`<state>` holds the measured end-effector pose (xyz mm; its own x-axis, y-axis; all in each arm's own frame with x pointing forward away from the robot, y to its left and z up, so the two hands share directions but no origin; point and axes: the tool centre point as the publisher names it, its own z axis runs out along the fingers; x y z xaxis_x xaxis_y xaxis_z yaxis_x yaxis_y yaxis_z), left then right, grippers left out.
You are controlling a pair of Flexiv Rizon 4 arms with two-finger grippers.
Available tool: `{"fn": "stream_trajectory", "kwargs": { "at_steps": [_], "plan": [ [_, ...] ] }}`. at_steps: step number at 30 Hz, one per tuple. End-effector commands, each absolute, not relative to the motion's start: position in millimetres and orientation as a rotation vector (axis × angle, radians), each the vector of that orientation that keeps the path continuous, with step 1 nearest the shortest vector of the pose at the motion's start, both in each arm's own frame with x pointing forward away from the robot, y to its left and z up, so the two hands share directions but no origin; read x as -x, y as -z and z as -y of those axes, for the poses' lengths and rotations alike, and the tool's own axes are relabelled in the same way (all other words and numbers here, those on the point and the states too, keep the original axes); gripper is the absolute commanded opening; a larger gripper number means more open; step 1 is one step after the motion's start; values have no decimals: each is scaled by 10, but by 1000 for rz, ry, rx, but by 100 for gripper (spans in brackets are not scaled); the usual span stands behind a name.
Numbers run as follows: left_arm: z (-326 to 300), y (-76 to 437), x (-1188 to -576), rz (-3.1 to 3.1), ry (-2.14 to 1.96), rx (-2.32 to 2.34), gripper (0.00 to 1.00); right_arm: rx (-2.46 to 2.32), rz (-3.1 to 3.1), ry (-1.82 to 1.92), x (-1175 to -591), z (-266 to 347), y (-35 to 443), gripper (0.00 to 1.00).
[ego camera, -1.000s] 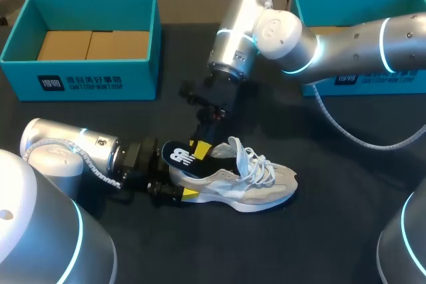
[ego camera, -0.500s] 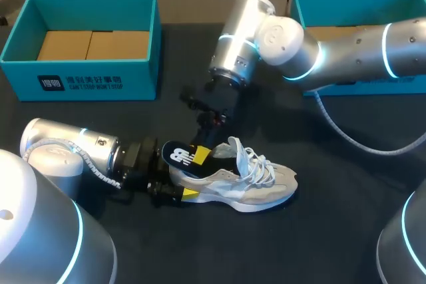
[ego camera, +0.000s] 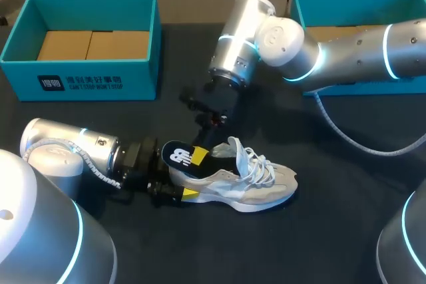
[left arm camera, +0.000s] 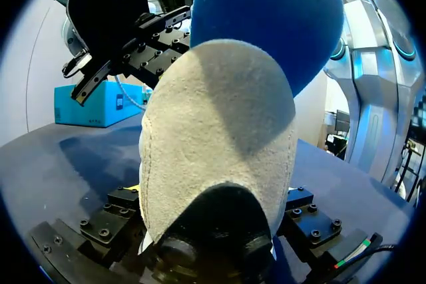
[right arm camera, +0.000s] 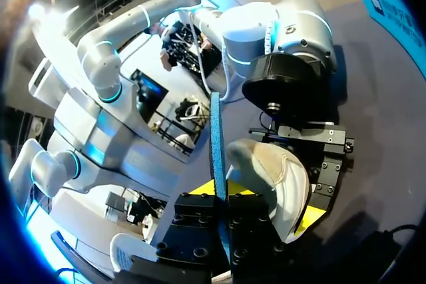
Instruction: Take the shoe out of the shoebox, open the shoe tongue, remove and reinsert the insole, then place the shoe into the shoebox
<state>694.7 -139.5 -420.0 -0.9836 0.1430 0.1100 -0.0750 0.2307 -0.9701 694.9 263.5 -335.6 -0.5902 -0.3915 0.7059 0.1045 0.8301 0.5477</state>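
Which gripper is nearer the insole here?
Right. The right gripper is shut on the insole, which sticks up from the heel of the shoe; the left gripper clamps that heel, just below the insole.

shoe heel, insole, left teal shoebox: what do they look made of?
shoe heel: likely suede or similar, matte off-white; fuzzy nap shows in the left wrist view.
insole: probably foam, matte blue, thin with a grainy edge.
shoebox: looks like cardboard, teal printed outside, plain brown floor inside.
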Motion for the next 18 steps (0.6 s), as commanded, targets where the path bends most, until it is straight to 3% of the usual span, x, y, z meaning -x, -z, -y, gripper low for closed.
{"fn": "stream_trajectory", "kwargs": {
  "at_steps": [1,18],
  "plan": [
    [1406,4220,-6956,2323,-1840,65,0,-225,2112,693,-6960,-2660,3301,0],
    [1406,4220,-6956,2323,-1840,65,0,-376,2158,844,-7121,-2818,2922,0]
  ]
}}
